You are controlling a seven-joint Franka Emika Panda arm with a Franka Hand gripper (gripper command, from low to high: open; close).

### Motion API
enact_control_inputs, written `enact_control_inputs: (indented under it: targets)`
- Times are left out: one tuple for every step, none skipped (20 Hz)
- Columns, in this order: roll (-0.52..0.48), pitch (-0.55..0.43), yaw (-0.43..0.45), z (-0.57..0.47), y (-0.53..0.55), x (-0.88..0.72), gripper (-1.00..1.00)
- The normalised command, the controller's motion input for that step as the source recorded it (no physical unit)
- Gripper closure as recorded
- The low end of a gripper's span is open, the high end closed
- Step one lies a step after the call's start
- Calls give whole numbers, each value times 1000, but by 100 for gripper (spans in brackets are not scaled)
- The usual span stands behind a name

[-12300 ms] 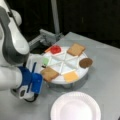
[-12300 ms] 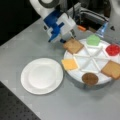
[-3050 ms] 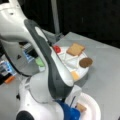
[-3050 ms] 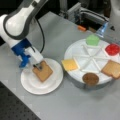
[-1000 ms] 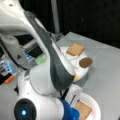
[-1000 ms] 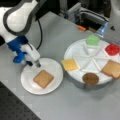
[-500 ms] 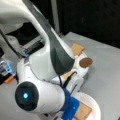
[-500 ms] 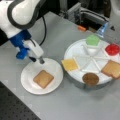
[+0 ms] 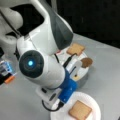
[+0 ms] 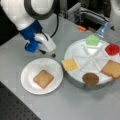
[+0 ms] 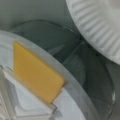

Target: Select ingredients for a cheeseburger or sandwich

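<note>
One toast square (image 10: 43,78) lies on the paper plate (image 10: 27,83); other ingredients remain in the tray (image 10: 75,80). The hand (image 10: 50,52) hovers empty, grip open.

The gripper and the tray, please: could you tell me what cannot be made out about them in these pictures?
- Gripper: in a front view its tip is blurred; the wrist view shows no fingers.
- Divided tray: in a front view the arm covers most of it, leaving only a toast square, a brown disc and slivers of other pieces visible.
- Paper plate: cut off by the wrist view's edge.
</note>
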Motion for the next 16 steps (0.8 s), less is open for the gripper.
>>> enact_control_inputs:
  targets:
    - [-495, -78, -16, 30, 445, -352, -100]
    - [-474, -96, -12, 12, 419, -347, -100]
    - [-447, -108, -13, -15, 372, -334, -100]
    - [-415, -120, -19, -35, 319, -318, -100]
    - [-381, -127, -30, -52, 263, -305, -100]
    - [-348, -134, -42, -67, 210, -290, -100]
    - [-415, -199, 55, -57, 177, -305, -100]
    - [-425, -222, 77, -36, 160, -339, -100]
    - [-411, -228, 80, -24, 142, -355, -100]
    - [-406, -222, 68, 1, 136, -392, -100]
    - [-394, -208, 57, 33, 134, -445, -100]
    - [-361, -197, 35, 43, 136, -513, -100]
    - [-370, -207, 14, 45, 146, -600, -100]
    - [-355, -209, -5, 30, 152, -639, -100]
    - [-348, -202, -31, 14, 174, -701, -100]
    - [-364, -189, -34, -3, 206, -776, -100]
